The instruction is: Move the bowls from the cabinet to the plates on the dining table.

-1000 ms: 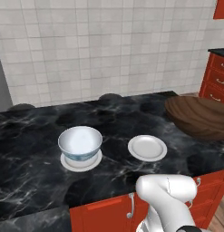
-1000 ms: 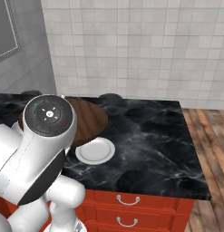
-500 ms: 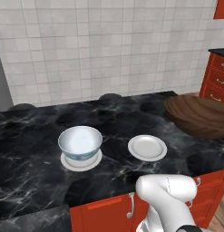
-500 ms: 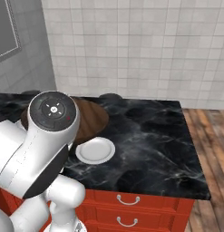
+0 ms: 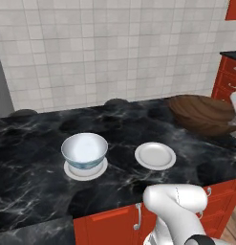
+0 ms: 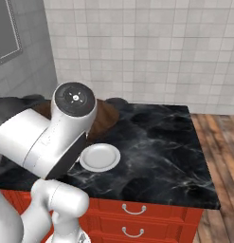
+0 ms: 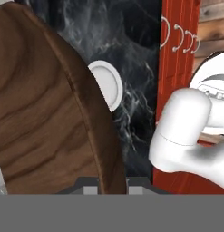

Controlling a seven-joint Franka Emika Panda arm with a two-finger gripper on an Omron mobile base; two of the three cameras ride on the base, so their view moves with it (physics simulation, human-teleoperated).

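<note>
Wooden bowl [image 5: 203, 115] aloft — bare plate [image 5: 155, 155] below

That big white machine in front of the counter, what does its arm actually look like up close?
The arm is made of smooth, glossy white rounded shells joined like thick tubes. One joint ends in a flat dark grey round cap with a small white mark at its centre. Another bulbous white segment has thin dark seam lines. No loose cables show.
</note>
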